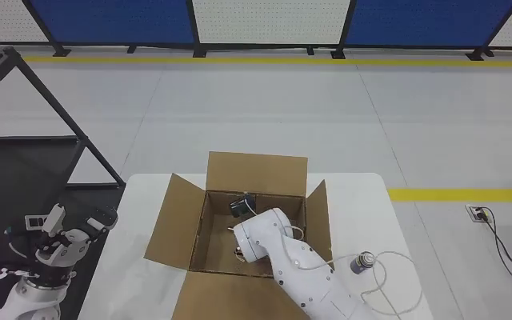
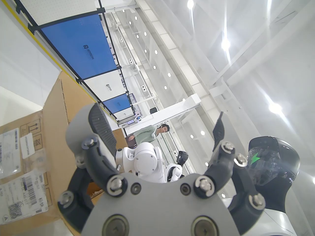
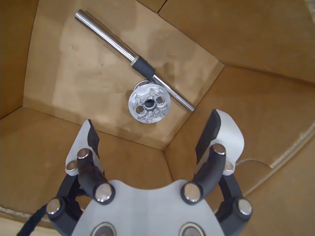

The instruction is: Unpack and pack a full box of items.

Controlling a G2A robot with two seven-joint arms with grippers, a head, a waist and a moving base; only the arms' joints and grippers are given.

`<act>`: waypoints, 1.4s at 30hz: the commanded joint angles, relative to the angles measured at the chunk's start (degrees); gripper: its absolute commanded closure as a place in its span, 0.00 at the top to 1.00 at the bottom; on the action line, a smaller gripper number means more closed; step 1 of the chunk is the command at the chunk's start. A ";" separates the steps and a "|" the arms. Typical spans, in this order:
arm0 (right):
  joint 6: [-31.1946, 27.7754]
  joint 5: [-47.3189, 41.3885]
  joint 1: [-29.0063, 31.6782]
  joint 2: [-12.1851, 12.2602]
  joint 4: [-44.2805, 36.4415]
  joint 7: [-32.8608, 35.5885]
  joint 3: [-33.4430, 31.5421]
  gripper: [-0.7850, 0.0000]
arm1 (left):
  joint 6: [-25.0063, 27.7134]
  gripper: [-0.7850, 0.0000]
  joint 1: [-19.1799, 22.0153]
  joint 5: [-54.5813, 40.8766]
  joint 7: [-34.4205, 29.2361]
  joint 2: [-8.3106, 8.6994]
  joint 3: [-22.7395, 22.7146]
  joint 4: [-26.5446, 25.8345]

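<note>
An open cardboard box (image 1: 214, 170) stands on the white table (image 1: 360, 200). My right arm (image 1: 264, 238) reaches down into it. Inside, my right gripper (image 3: 153, 133) hangs open with nothing between its fingers, above the box floor. Just beyond its fingertips a round metal gear-like wheel (image 3: 149, 105) lies flat. A shiny metal rod (image 3: 108, 37) with a black collar lies slanted right beside the wheel, one end near the box corner. My left gripper (image 2: 160, 128) is open and empty, pointing up toward the ceiling, off the table's left edge (image 1: 78, 218), beside the box's labelled outer wall (image 2: 29, 153).
A small can (image 1: 364, 262) stands on the table to the right of the box, with a thin cable (image 1: 396, 280) looped around it. A black metal frame (image 1: 48, 120) stands left of the table. The box flaps (image 1: 168, 224) fold outward.
</note>
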State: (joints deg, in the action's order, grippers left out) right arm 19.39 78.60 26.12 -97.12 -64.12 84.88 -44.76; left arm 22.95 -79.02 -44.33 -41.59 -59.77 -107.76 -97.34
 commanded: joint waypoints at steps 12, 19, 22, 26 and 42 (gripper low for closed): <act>0.37 -4.73 -2.70 -2.34 12.42 -5.22 -1.60 1.00 | 0.00 1.00 0.00 0.00 0.00 0.00 0.00 0.00; -0.19 -6.02 -3.53 -3.15 15.92 -6.41 -2.15 0.54 | 0.00 1.00 0.00 0.00 0.00 0.00 0.00 0.00; -0.25 -6.20 -3.83 -3.44 17.01 -6.69 -2.30 0.44 | 0.00 1.00 0.00 0.00 0.00 0.00 0.00 0.00; -0.47 -6.23 -4.14 -3.73 17.61 -6.78 -2.55 0.22 | 0.00 1.00 0.00 0.00 0.00 0.00 0.00 0.00; -1.05 -0.16 0.11 -1.99 -1.00 -1.31 -6.82 0.00 | 0.00 1.00 0.00 0.00 0.00 0.00 0.00 0.00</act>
State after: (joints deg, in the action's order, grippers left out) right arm 18.46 76.99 25.13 -99.48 -60.90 82.13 -51.09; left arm 22.95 -79.02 -44.33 -41.59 -59.77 -107.76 -97.34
